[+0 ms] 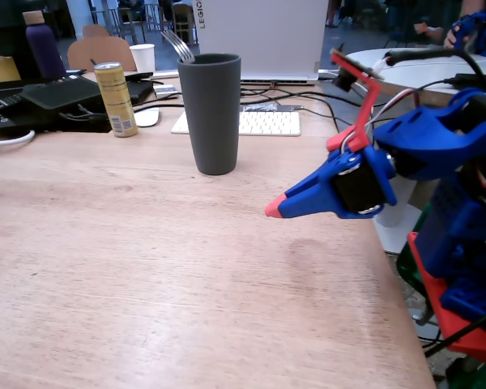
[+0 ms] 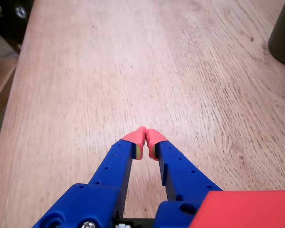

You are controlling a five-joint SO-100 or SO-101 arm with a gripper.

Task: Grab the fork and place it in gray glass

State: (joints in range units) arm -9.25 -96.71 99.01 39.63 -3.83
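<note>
1 fork (image 1: 176, 44) stands in gray glass (image 1: 211, 113); hand (image 2: 145, 136) closed, empty.

An office or shared workroom, judging by the fixed view. Long wooden desk (image 1: 146, 267) cluttered at its far edge with a white keyboard (image 1: 263, 123), a white mouse (image 1: 146, 117), black cables (image 1: 308, 99) and black electronic gear (image 1: 40, 101). Behind these, the pale back of a monitor (image 1: 263, 36). Also a yellow drink can (image 1: 116, 99), a small white cup (image 1: 143, 57), a purple bottle (image 1: 42, 44). Further back, wooden chairs (image 1: 101, 50) in an open room.
</note>
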